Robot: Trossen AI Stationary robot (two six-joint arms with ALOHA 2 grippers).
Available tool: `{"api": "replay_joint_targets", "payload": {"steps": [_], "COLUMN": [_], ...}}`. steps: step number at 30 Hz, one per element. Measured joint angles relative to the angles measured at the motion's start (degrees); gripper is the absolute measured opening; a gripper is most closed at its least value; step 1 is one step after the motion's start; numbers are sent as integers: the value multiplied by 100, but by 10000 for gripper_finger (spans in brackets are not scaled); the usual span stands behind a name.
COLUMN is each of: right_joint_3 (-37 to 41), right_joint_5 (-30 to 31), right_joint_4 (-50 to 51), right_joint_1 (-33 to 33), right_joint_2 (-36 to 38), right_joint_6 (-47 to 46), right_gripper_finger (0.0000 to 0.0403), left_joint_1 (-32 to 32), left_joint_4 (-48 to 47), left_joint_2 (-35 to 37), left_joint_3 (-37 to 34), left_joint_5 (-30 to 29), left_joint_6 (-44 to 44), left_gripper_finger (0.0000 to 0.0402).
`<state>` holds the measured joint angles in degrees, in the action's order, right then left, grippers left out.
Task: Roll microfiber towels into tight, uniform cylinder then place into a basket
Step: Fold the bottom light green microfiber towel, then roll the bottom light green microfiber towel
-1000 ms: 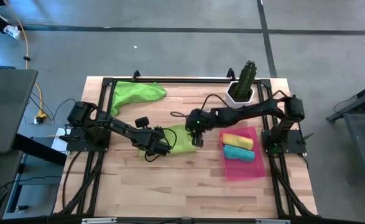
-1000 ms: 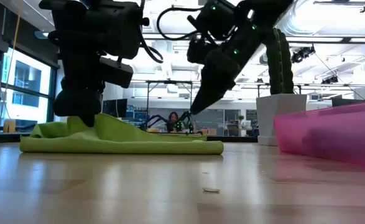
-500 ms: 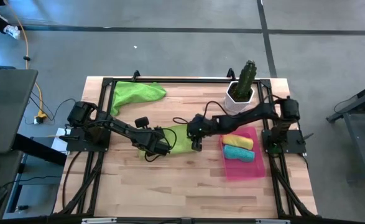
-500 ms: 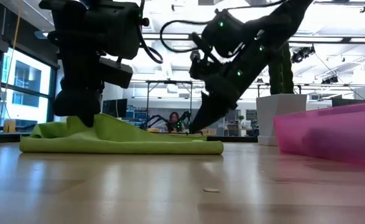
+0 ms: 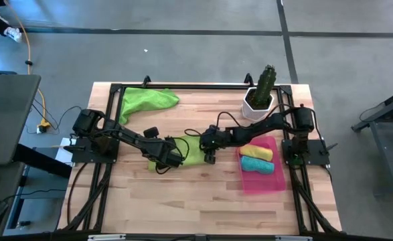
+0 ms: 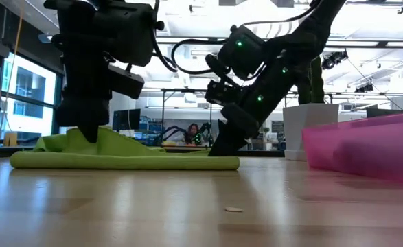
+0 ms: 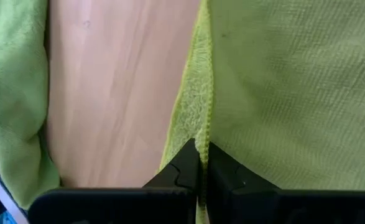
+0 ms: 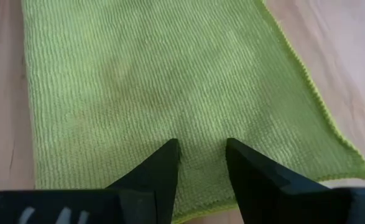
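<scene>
No readable brand, label or writing in any view. High view: left claw (image 5: 177, 159) and right claw (image 5: 209, 156) both down on the lime green towel (image 5: 195, 148) at mid-table (image 5: 183, 194), the left one at its left edge, the right one at its right edge, the cloth lying between the two. A second lime green towel (image 5: 146, 102) lies loose well behind the left claw, near the far table edge. Just to the right of the right claw sits the pink basket (image 5: 271, 183), holding a rolled yellow towel (image 5: 256, 152) and a rolled teal towel (image 5: 257, 165) side by side; white cactus pot (image 5: 258, 99) stands behind the basket. Low view: left claw (image 6: 90, 134) presses into a raised fold of the green towel (image 6: 125, 159); right claw (image 6: 223, 145) has its tips at the cloth's other end, at table level; basket wall (image 6: 355, 147) beyond it, apart. A person shows far off in the room. Left wrist view: left claw (image 7: 201, 169) fully closed, pinching the hemmed edge of the towel (image 7: 281, 93), bare table (image 7: 117, 87) beside it. Right wrist view: right claw (image 8: 202, 163) partly open, both fingers (image 8: 163, 167) resting on the flat towel (image 8: 163, 81) near its edge, nothing gripped between them.
</scene>
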<state>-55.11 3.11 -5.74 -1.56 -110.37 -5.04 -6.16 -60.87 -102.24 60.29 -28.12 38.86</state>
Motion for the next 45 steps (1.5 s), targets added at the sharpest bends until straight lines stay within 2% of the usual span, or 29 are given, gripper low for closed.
{"api": "replay_joint_targets", "payload": {"steps": [3, 7, 13, 16, 19, 22, 25, 28, 30, 32, 34, 37, 39, 41, 45], "right_joint_3": [2, 2, 2, 3, 4, 7, 16, 28, 28, 26, 26, 24, 11, 13, 14], "right_joint_5": [45, 87, 87, 97, 345, 758, 1476, 2268, 2459, 2377, 2157, 1615, 1357, 1439, 1996], "right_joint_4": [-3, 2, 15, 87, 109, 100, 45, -58, -6, 151, 438, 936, 918, 791, 345], "right_joint_1": [0, 0, 0, -28, -87, -191, -300, -357, -357, -269, -156, 25, 172, 340, 584], "right_joint_2": [-4, -7, -9, 6, 22, 24, 19, 7, 127, 359, 635, 1042, 1117, 1063, 727], "right_joint_6": [9, 12, 123, 451, 976, 1668, 2204, 2356, 2305, 1968, 1251, -426, -1361, -1806, -2312], "right_gripper_finger": [128, 128, 128, 128, 128, 128, 128, 128, 128, 128, 128, 128, 128, 128, 128], "left_joint_1": [22, 31, 29, 31, 4, -112, -223, -305, -336, -336, -321, -270, -229, -194, -167], "left_joint_4": [-14, -233, -1384, -1775, -1727, -1271, -228, 914, 1660, 2247, 2643, 3113, 3342, 3366, 2945], "left_joint_2": [0, 0, 0, 0, 0, 2, 2, 2, 0, 0, 0, 0, 0, 0, 117], "left_joint_3": [0, 0, 0, 80, 211, 294, 233, 108, 29, -32, -86, -198, -238, -197, -73], "left_joint_5": [26, 39, -133, 10, 282, 458, 813, 1140, 1250, 1283, 1273, 1274, 1271, 1188, 477], "left_joint_6": [-1, 74, 644, 1152, 1288, 1015, 571, 71, -103, -193, -252, -264, -341, -598, -1150], "left_gripper_finger": [21, 62, 134, 148, 146, 138, 132, 132, 132, 131, 131, 131, 131, 131, 131]}}
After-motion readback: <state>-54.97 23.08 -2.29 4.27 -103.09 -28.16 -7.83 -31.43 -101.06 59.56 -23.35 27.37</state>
